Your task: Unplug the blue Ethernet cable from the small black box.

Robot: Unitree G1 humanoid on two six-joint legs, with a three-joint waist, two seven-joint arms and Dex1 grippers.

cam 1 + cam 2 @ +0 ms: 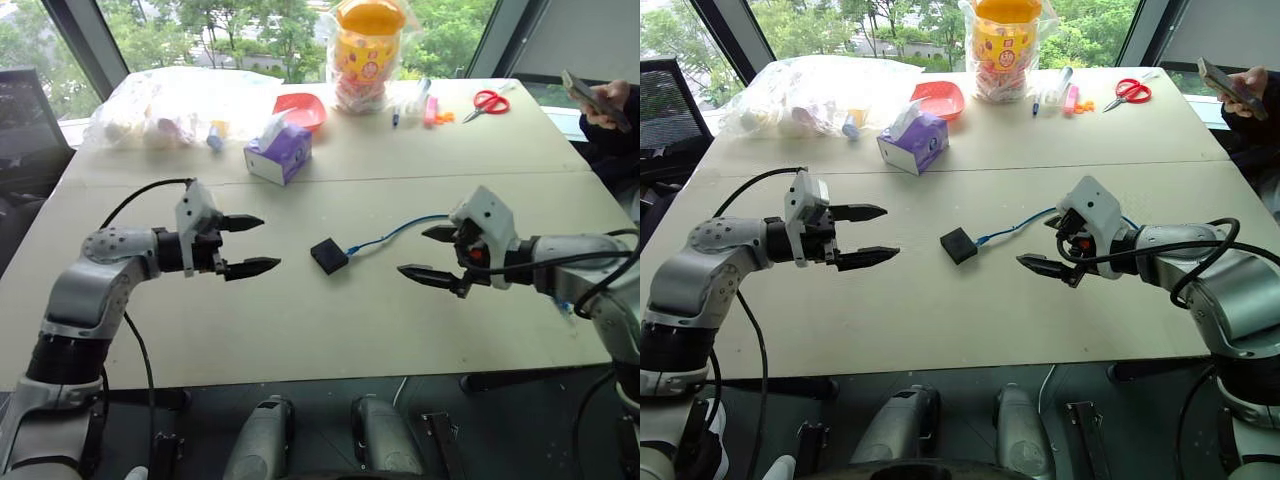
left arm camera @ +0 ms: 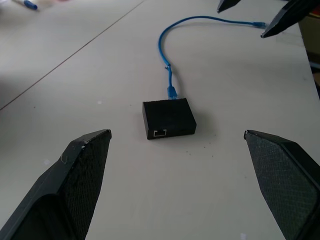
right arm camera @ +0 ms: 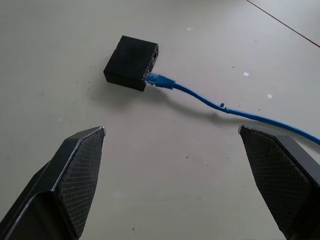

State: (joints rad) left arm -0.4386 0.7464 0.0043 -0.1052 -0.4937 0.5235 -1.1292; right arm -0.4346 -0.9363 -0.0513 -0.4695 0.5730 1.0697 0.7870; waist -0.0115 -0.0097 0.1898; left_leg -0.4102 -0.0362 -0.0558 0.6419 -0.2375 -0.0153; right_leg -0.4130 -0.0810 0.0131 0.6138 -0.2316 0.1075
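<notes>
The small black box (image 1: pixel 328 256) lies flat in the middle of the beige table (image 1: pixel 300 330), between my two arms. The blue Ethernet cable (image 1: pixel 395 233) runs from the box's right side toward my right arm; its plug (image 3: pixel 159 80) sits in the box's port. An empty port (image 2: pixel 160 133) faces my left gripper. My left gripper (image 1: pixel 252 244) hovers open to the left of the box, fingers pointing at it. To the right, my right gripper (image 1: pixel 428 252) hangs open above the cable. Neither touches anything.
A purple tissue box (image 1: pixel 279 152), a red bowl (image 1: pixel 301 109), a clear bag (image 1: pixel 170 105), a yellow jar (image 1: pixel 368 52), pens (image 1: pixel 415 103) and red scissors (image 1: pixel 490 101) sit on the table's far half. A person holding a phone (image 1: pixel 594 102) is at the far right.
</notes>
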